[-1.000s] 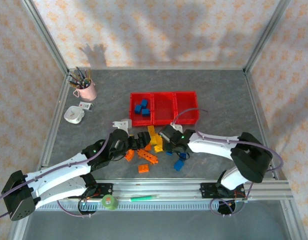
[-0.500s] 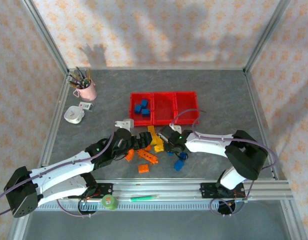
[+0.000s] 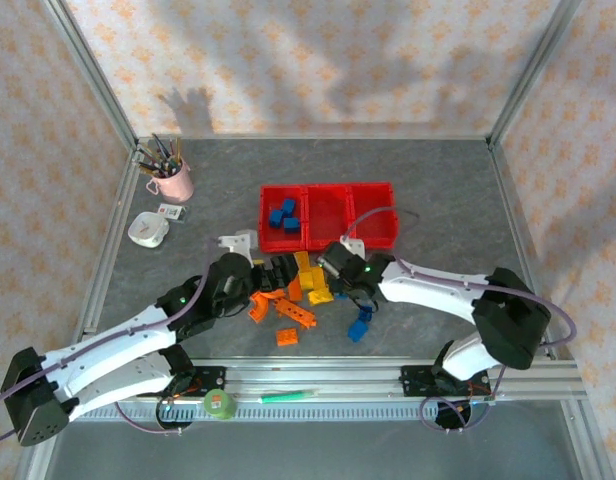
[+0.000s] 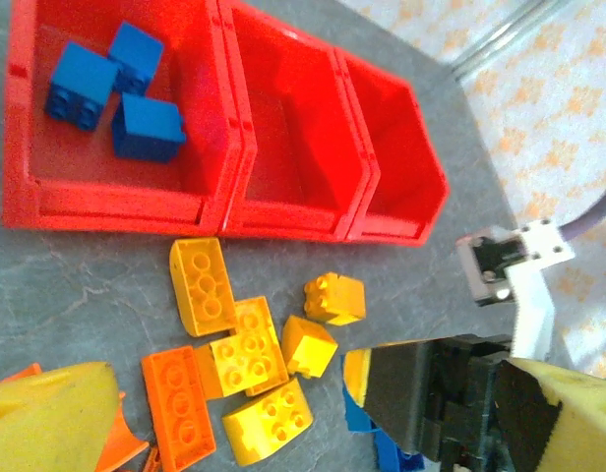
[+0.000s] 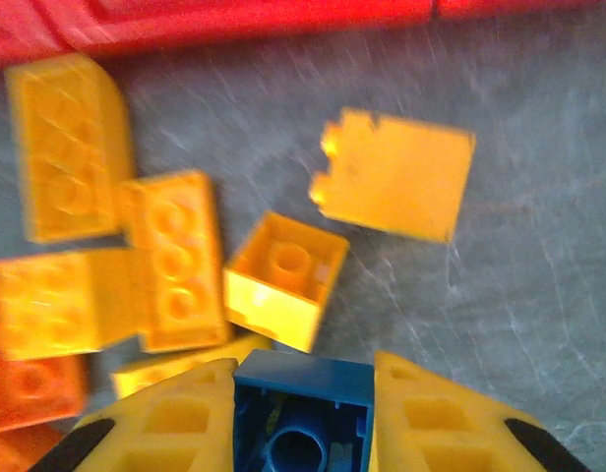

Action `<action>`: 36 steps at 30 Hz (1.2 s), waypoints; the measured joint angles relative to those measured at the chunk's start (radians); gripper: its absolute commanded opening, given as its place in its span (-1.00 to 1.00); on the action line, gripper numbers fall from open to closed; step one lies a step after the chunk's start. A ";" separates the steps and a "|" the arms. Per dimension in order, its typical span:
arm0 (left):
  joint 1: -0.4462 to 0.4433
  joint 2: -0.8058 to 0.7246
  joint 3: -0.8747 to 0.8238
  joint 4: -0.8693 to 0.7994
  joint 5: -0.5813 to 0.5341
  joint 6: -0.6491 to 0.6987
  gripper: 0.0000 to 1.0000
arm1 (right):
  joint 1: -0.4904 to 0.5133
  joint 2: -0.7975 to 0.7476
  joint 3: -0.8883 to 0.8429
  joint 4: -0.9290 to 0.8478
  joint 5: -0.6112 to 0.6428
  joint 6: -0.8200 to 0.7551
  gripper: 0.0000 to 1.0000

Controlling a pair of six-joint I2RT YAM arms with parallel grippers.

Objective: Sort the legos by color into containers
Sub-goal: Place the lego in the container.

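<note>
Right gripper (image 5: 301, 372): has closed on a blue lego (image 5: 303, 418), below the containers (image 3: 328, 243).
Left gripper (image 3: 280, 272): moved nearer the containers.

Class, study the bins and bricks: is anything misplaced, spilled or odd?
Nothing stands out. The left bin holds only blue bricks, and the unsorted yellow bricks and orange bricks lie loose on the table.

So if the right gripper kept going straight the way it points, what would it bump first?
Most likely the small yellow brick just ahead of the right gripper, which is shut on a blue brick. The red bins lie beyond. Depth is unclear, so it might touch the table first.
</note>
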State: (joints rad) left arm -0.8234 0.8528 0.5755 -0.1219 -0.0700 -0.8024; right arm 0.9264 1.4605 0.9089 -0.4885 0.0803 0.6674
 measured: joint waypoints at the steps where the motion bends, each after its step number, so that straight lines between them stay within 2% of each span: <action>1: 0.006 -0.016 0.000 -0.010 -0.006 0.000 0.98 | 0.000 -0.007 0.022 -0.006 0.008 -0.008 -0.45; 7: 0.063 -0.086 0.000 -0.111 -0.034 0.014 0.98 | -0.011 0.037 0.215 -0.019 0.037 -0.074 -0.45; 14: 0.108 -0.105 0.019 -0.196 -0.073 0.041 0.98 | -0.042 0.283 0.486 0.019 0.043 -0.168 -0.45; 25: 0.119 -0.105 0.019 -0.227 -0.103 0.041 0.99 | -0.093 0.603 0.776 0.064 0.017 -0.262 -0.42; 36: 0.119 -0.125 0.019 -0.228 -0.102 0.041 0.98 | -0.094 0.713 0.885 0.069 -0.005 -0.312 -0.01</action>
State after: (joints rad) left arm -0.7040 0.7280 0.5949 -0.3496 -0.1722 -0.7616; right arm 0.8322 2.1738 1.7935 -0.4194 0.0753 0.3550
